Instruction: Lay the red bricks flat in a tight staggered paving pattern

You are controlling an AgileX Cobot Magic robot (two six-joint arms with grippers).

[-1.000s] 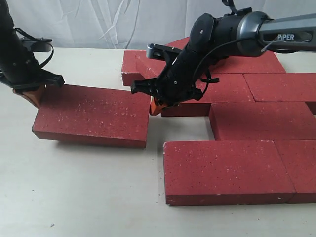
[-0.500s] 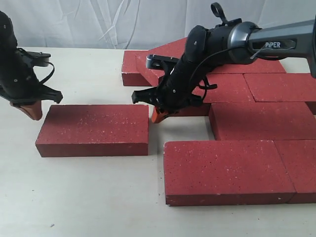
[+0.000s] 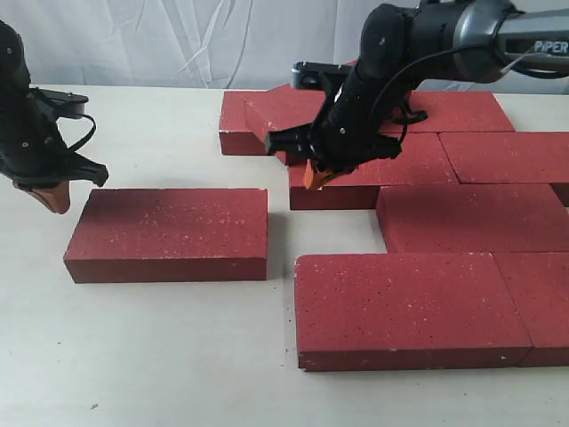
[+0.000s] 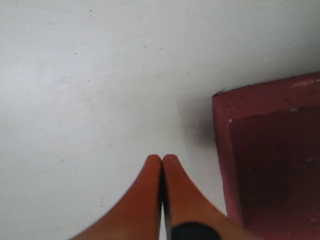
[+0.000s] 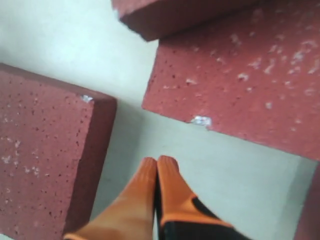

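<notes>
The left gripper (image 3: 53, 197), pressed together, is hanging just beside the left end of the loose brick (image 3: 169, 227). The right gripper (image 3: 313, 175), also pressed together, is hovering over the narrow table (image 3: 160, 356) gap between that brick and the other red bricks (image 3: 462, 218).

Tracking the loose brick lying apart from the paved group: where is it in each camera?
Exterior: the loose brick lies flat, left of the paved group, apart from it.
Left wrist: its corner and end face, beside the shut left gripper, untouched.
Right wrist: its corner, beside the shut right gripper, untouched.
Shared landmark: the pale table, bare around the brick in all three.
</notes>
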